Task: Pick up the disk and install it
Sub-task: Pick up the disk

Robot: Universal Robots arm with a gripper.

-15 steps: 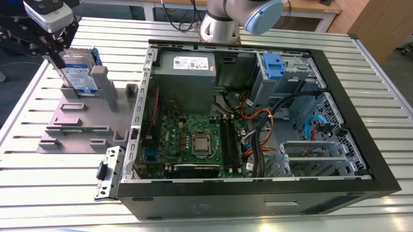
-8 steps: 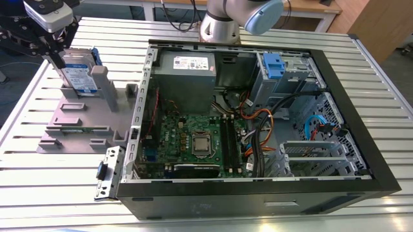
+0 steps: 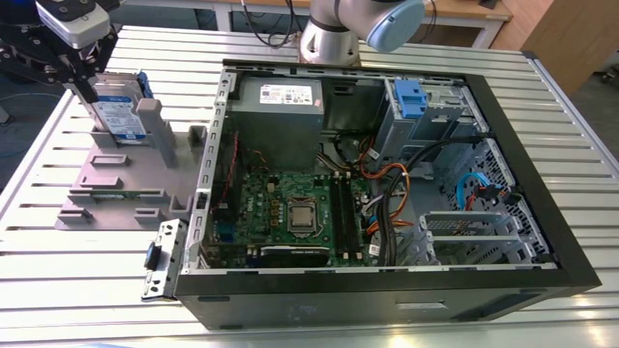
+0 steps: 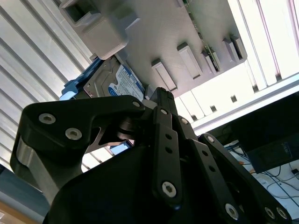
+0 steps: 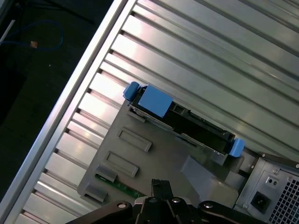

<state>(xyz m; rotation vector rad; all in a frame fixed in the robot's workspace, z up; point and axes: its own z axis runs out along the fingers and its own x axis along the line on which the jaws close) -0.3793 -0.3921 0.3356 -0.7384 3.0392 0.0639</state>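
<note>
Silver disk (image 3: 121, 116), blue-bracketed, stands upright in grey stand (image 3: 106, 174) beside your open computer case (image 3: 338, 297). Your gripper (image 3: 89, 90) hovers close above it, fingers pressed together, holding nothing.

**A:** Surface?

**B:** Table (image 3: 580, 145) of ribbed silver aluminium slats. The same slats appear in both wrist views.

**A:** Light?

**B:** Bright, from overhead. White glare streaks on the slats, strongest along the table's near edge in the exterior view.

**A:** What's behind it?

**B:** Wooden desktop (image 3: 464, 10) past the far edge. Light-wood cabinet (image 3: 556, 40) in the exterior view's right far corner.

**A:** Floor?

**B:** Dark floor (image 5: 32, 93) beyond the table's edge rail in the first wrist view. It looks blue-grey at the exterior view's left.

**A:** Walls, windows?

**B:** Can't tell.
</note>
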